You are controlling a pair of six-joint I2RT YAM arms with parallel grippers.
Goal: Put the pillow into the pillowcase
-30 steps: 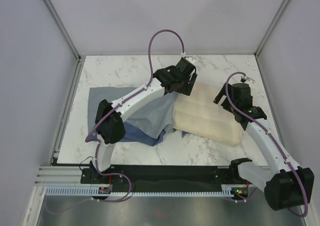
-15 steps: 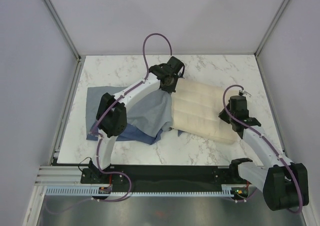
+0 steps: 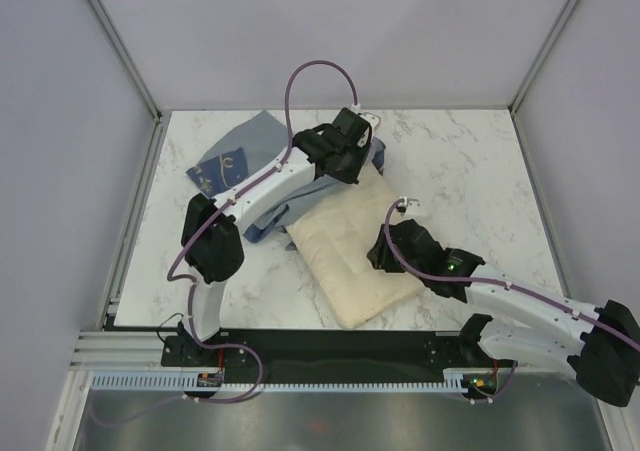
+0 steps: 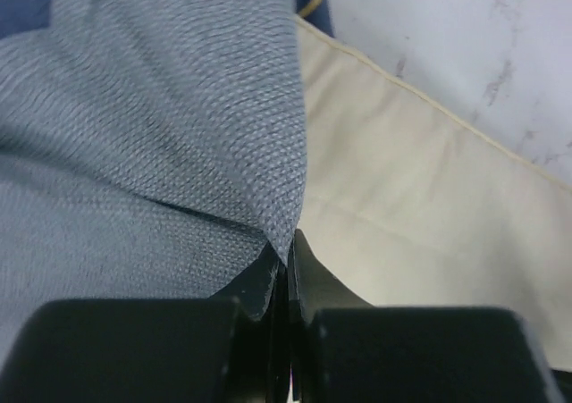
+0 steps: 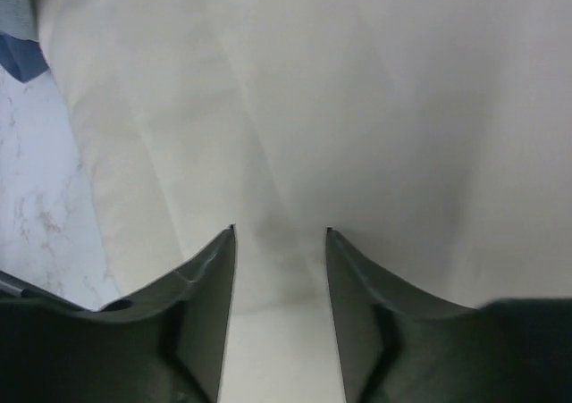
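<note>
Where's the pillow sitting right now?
In the top view, the pillow lies diagonally in the middle of the table, its far end against the pillowcase pinched by the left gripper, with the right gripper at its right edge.

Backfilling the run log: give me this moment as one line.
left gripper: shut on pillowcase edge | right gripper: partly open at pillow | status: pillow mostly uncovered

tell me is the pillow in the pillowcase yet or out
Out: nearly the whole pillow lies bare on the table; only its far end meets the pillowcase.
</note>
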